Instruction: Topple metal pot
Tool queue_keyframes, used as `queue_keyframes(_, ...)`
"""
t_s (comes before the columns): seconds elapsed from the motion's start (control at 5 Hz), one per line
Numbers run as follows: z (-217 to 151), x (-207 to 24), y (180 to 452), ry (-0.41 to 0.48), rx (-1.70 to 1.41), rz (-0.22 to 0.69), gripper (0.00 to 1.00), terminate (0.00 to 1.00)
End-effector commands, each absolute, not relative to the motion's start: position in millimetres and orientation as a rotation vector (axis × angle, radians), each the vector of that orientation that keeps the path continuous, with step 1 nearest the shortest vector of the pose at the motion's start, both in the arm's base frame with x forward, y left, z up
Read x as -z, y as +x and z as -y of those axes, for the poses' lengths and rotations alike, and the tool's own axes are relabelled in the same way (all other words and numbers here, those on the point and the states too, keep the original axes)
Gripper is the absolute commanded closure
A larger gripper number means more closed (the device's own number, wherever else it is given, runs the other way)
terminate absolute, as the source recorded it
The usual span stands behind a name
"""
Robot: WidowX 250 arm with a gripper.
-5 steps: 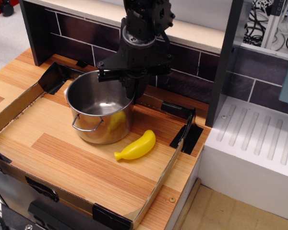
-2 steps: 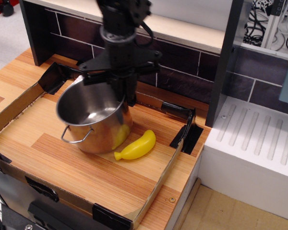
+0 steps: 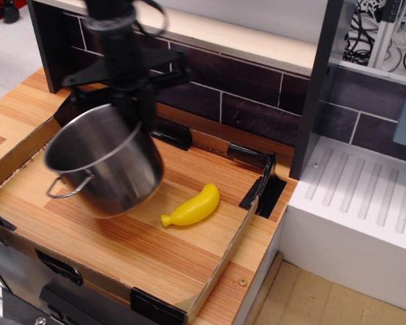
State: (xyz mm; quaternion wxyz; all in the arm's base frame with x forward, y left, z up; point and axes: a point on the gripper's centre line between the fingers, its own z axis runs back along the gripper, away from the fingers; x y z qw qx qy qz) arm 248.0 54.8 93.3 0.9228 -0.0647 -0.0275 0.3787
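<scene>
The black tool [image 3: 137, 112] grips the far rim of the shiny metal pot [image 3: 108, 162], which tilts steeply with its mouth turned left and a wire handle [image 3: 68, 189] hanging, over the wooden desk [image 3: 142, 250] beside a yellow toy banana [image 3: 191, 206].

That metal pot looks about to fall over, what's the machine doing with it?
The robot arm's hand grips the rim of the metal pot and is tipping it over. The pot is tilted steeply, its opening facing the left, and is blurred with motion. A yellow toy banana lies to its right on the wooden tray.
</scene>
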Motion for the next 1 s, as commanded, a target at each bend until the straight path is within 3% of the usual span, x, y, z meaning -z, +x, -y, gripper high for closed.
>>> queue_keyframes(0.0, -83.6, -110.5, 242.7, -0.348, -0.698, -0.055, 1.0, 0.0)
queue_keyframes(0.4, -73.4, -97.5, 247.5, -0.474, -0.636, -0.233, 1.0, 0.0)
queue_keyframes(0.6, -66.4, -86.5, 254.7, -0.487, -0.623, -0.28, 1.0, 0.0)
queue_keyframes(0.8, -68.3, -77.0, 260.9, -0.514, -0.601, -0.39, 1.0, 0.0)
